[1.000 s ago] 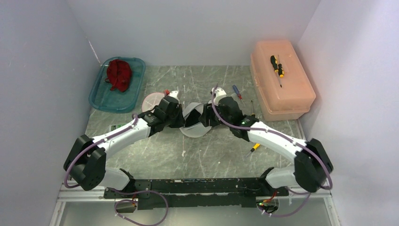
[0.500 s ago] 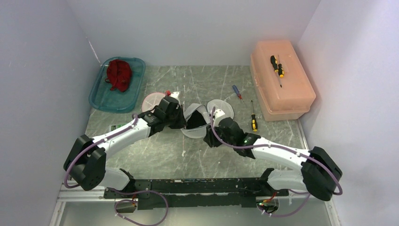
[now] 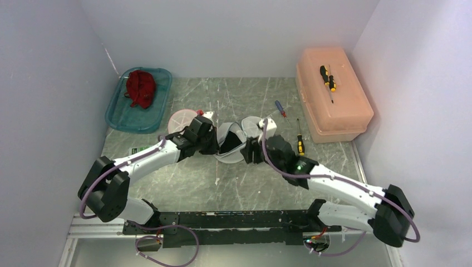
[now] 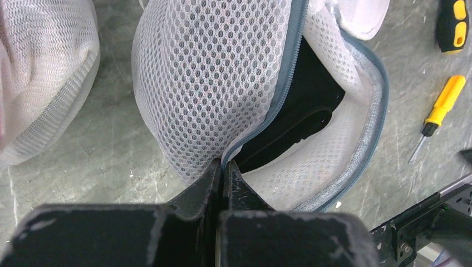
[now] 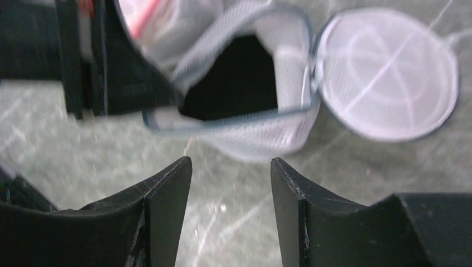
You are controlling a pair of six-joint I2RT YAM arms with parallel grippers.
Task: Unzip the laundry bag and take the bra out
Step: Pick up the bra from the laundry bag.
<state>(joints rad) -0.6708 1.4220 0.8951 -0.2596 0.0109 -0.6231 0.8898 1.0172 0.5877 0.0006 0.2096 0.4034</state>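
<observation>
Centre frame, the laundry bag (image 3: pixel 229 142) is pinched at its zip edge by the closed left gripper (image 4: pixel 224 167). The black bra (image 4: pixel 303 103) is glimpsed inside. The right gripper (image 5: pixel 231 172) is held parted and empty.

Bag (image 3: pixel 229 146) at tabletop (image 3: pixel 239 186) centre, bra (image 4: pixel 300 105) inside. Left end effector (image 4: pixel 224 167) at bag's left edge; right end effector (image 5: pixel 231 167) just near-right of it. Tray (image 3: pixel 121 115) far left, cloth (image 3: pixel 140 88) in it. Box (image 3: pixel 345 108) far right, screwdriver (image 3: pixel 327 77) on it. Second screwdriver (image 3: pixel 281 108) and third screwdriver (image 3: pixel 300 143) between bag and box.
</observation>
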